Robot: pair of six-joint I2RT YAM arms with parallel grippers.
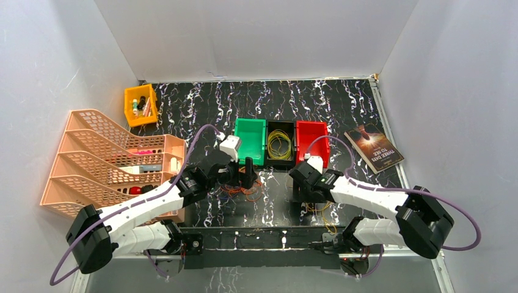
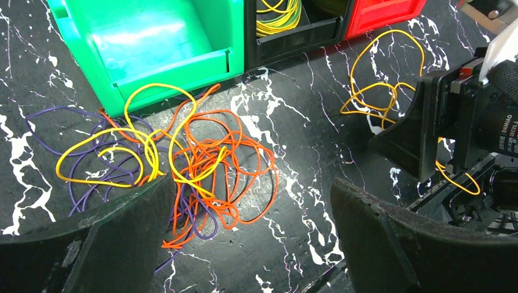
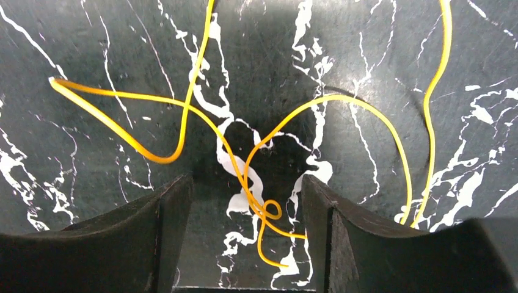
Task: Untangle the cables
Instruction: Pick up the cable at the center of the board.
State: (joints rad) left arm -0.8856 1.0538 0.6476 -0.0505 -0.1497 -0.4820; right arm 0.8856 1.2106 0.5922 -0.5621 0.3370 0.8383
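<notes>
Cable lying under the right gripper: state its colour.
Yellow cable; it shows best in the right wrist view.

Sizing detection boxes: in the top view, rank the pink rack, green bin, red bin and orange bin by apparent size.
1. pink rack
2. green bin and red bin: look alike, not ranked
3. orange bin: smallest, though it sits farther back

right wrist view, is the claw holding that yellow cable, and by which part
Nothing is held. The right claw is open; the yellow cable lies loose beneath it, unpinched. The left claw, open over the tangled cables, grips nothing either.
</notes>
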